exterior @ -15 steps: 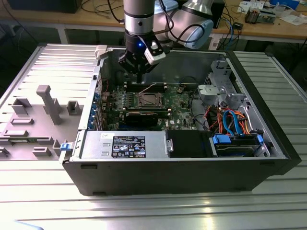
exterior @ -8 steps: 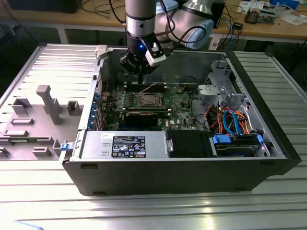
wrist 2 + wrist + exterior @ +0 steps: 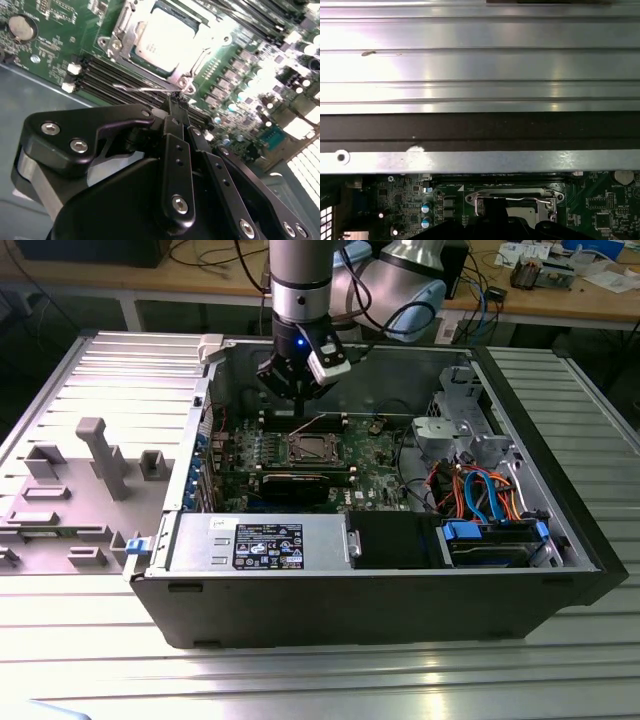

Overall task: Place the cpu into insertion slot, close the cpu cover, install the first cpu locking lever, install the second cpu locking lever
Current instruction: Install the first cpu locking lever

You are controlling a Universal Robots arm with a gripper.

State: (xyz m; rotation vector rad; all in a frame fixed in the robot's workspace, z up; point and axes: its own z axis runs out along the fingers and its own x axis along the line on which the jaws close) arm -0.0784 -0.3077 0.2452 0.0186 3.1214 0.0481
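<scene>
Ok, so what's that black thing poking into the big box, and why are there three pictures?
That is a grey robot arm with a black gripper, a sort of claw, at its end. One picture comes from a camera standing off the arm. It shows an opened black computer case on a ribbed metal table. The other two come from cameras riding near the arm's wrist, so they see the work up close. In the second wrist view you see the green motherboard and the small silvery square cpu, with the silvery metal cpu cover seemingly lying flat around it. The gripper's tip is right at a thin wire locking lever. I can't tell whether it holds it.
</scene>
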